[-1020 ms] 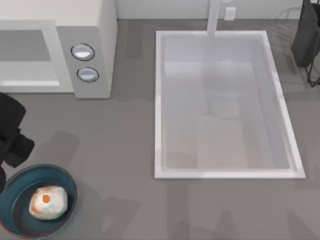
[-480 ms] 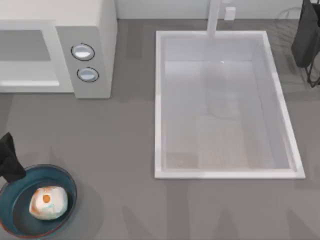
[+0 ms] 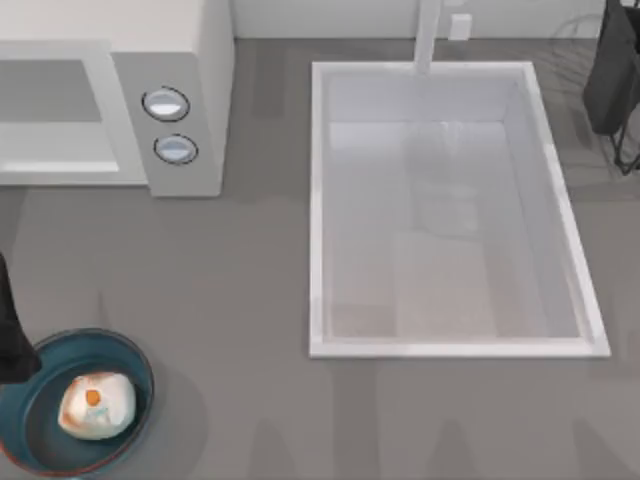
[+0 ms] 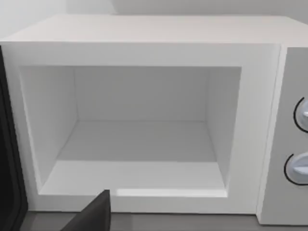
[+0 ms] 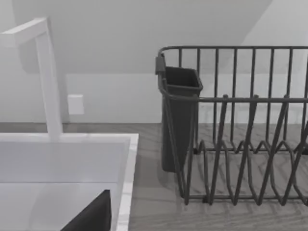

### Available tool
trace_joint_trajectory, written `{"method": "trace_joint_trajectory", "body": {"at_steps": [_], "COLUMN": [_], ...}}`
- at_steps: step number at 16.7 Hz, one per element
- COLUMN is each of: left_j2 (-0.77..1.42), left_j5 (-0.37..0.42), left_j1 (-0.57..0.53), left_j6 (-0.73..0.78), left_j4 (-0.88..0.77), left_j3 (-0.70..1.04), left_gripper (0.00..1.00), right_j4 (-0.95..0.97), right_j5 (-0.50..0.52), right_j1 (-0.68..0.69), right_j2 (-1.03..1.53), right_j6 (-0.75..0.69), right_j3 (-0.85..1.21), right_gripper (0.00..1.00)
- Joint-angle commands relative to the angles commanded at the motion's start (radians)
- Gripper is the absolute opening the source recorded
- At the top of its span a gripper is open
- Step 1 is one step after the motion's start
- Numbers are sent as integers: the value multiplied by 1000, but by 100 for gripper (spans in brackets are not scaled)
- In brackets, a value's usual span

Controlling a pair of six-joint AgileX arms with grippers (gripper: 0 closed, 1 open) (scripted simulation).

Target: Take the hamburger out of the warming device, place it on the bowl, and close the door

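Note:
The hamburger [image 3: 97, 405], a cream lump with an orange spot, lies in the dark teal bowl [image 3: 135, 370] at the table's front left. The warming device [image 3: 195, 60] stands at the back left. Its cavity [image 4: 139, 139] is bare, and the door [image 4: 8, 144] is swung open, showing as a dark strip at the cavity's side. My left arm [image 3: 8, 335] is at the table's left edge, just beside the bowl's rim and apart from the hamburger. One dark finger [image 4: 94, 216] of its gripper points at the cavity from a distance, holding nothing. My right arm [image 3: 612, 70] is out of the top view, facing the dish rack from in front.
A large white sink [image 3: 315, 210] with a tap [image 3: 428, 35] takes up the middle and right of the table. A dark wire dish rack [image 5: 240, 125] with a cutlery cup [image 5: 178, 120] stands at the back right. Grey counter [image 3: 230, 300] lies between bowl and sink.
My left arm has drawn back leftward from above the bowl until just a sliver shows in the top view. The hamburger stays in the bowl. The right arm has not moved.

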Motion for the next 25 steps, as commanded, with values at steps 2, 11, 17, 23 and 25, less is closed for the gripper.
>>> {"method": "trace_joint_trajectory", "body": {"at_steps": [2, 11, 17, 23, 25], "left_j2": [0, 0, 0, 0, 0], "left_j5": [0, 0, 0, 0, 0], "left_j1": [0, 0, 0, 0, 0], "left_j6": [0, 0, 0, 0, 0], "left_j4": [0, 0, 0, 0, 0], "left_j3": [0, 0, 0, 0, 0], "left_gripper": [100, 55, 10, 0, 0], "right_j4": [0, 0, 0, 0, 0], "right_j5": [0, 0, 0, 0, 0], "right_j1": [0, 0, 0, 0, 0], "right_j2": [0, 0, 0, 0, 0], "right_j6": [0, 0, 0, 0, 0], "right_j3": [0, 0, 0, 0, 0], "right_gripper": [100, 100, 100, 100, 100]}}
